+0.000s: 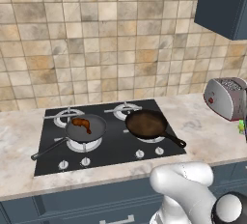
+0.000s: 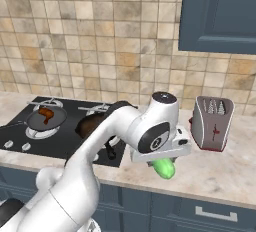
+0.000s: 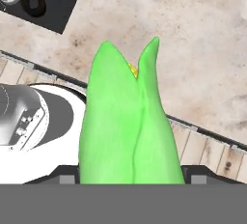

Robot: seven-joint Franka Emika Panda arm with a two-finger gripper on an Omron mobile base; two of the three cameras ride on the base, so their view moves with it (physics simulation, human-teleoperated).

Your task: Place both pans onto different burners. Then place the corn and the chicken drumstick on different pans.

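The green corn (image 3: 128, 126) stands between my fingers, and my gripper (image 2: 163, 166) is shut on it, held in the air over the counter's front edge to the right of the cooktop (image 1: 111, 146). From the right base camera the corn (image 2: 164, 168) hangs under the hand. The grey-black pan (image 1: 86, 127) rests on the front left burner with the chicken drumstick (image 1: 83, 124) inside it. On the front right burner sits the reddish-brown pan (image 1: 146, 124), with nothing in it. My arm hides part of that pan (image 2: 90, 123) in the right base view.
A silver toaster (image 2: 212, 123) stands on the counter (image 2: 220, 168) to the right of my hand. Both rear burners (image 1: 126, 108) are bare. A blue wall cabinet (image 2: 220, 13) hangs above the toaster. The brown pan's handle (image 1: 174, 140) points toward the front right.
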